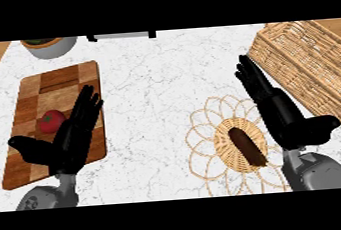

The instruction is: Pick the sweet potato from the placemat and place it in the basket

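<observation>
Marble counter (157, 88), white with grey veins, fills the head view; at the far left stands a grey pot (49, 47) with something green in it, cut by the edge of view. Near it on the left lies a chequered wooden cutting board (54, 95), and a red tomato (50, 121) sits on that board; the left hand (70, 139) lies over the board's right half, just beside the tomato, fingers straight and close together pointing far, thumb spread out to the left, holding nothing. At the far middle a pale object with dark ends (121, 36) is mostly cut off. Right of centre lies the woven placemat (204, 129) with looped edging; the sweet potato (247, 146), dark brown and long, rests on its middle, tilted. The right hand (286, 120) hovers at the placemat's right edge, just beside the sweet potato, fingers straight and together, thumb out to the right, clasping nothing. At the far right sits the wicker basket (311, 67); no writing or label is legible anywhere.
</observation>
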